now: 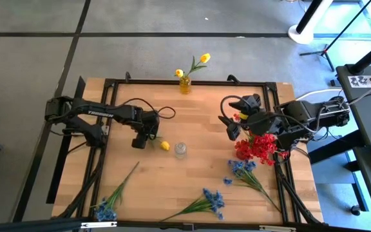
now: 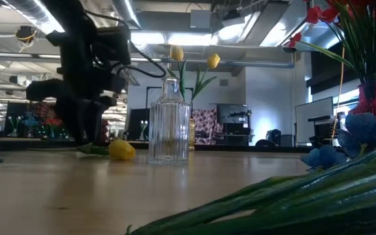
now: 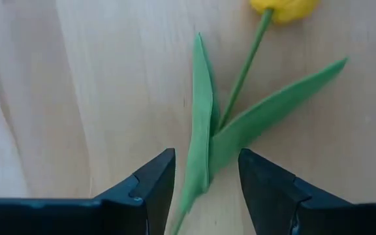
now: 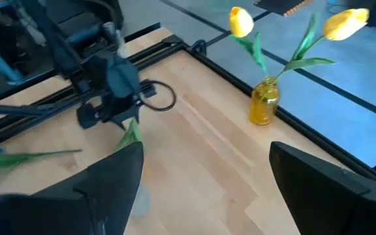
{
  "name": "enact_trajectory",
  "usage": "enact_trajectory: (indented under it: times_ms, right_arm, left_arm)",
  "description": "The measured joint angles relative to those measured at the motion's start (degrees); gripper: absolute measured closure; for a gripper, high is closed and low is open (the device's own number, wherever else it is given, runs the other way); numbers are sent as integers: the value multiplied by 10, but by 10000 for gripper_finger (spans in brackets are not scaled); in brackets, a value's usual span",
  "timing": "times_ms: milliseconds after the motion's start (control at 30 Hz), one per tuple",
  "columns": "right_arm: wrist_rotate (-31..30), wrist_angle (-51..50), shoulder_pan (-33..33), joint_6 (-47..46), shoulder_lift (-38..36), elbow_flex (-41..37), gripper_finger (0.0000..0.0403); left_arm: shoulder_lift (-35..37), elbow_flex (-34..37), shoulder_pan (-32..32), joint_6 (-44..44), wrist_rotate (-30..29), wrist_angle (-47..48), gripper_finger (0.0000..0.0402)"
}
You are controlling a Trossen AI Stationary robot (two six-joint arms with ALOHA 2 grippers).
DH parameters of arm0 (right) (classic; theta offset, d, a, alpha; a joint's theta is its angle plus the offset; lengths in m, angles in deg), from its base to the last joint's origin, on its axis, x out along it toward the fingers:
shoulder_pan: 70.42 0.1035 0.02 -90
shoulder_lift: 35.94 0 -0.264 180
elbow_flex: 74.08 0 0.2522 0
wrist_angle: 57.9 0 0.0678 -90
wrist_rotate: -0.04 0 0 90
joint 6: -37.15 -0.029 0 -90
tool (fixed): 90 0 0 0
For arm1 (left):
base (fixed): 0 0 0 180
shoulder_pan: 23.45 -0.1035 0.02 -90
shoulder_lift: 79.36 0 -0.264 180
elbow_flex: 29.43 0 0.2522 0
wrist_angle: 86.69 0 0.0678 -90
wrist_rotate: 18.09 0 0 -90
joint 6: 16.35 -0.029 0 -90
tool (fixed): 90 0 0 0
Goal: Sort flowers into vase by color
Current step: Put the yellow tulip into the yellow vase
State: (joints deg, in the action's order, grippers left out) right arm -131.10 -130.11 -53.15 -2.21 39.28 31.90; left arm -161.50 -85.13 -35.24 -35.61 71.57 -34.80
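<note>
A yellow tulip [image 1: 165, 145] lies flat on the table, bud toward the clear glass vase [image 1: 180, 150]. My left gripper [image 3: 206, 179] is low over the tulip's stem end, open. Its fingers stand on either side of the green leaves [image 3: 204, 140] with a gap on each side. In the low view the bud [image 2: 121, 150] rests on the wood beside the left gripper [image 2: 87, 127]. My right gripper [image 4: 204, 189] hovers open at the table's right [image 1: 232, 126], near the red flowers [image 1: 256, 147]. A yellow vase [image 1: 184, 84] at the far edge holds two yellow tulips.
Blue sprigs lie along the near side: one at the near left [image 1: 105, 209], one at the near middle [image 1: 211, 201], one at the near right [image 1: 240, 169]. The red flowers stand in a red vase [image 2: 371, 101]. Bare wood lies between the clear vase and the yellow vase.
</note>
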Motion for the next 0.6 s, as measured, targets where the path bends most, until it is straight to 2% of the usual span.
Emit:
enact_trajectory:
  times_ms: [267,367,500,600]
  right_arm:
    - [7,1,-31,1,0,0,72]
    - [7,3,-31,1,0,0,72]
    - [6,5,-31,6,-1,0,72]
    - [2,-2,-31,10,-4,11,72]
  left_arm:
    - [-79,5,4,0,15,-30,247]
    - [-84,6,10,35,11,-39,285]
    - [-62,9,11,85,20,-55,376]
    - [-14,7,11,105,9,-60,389]
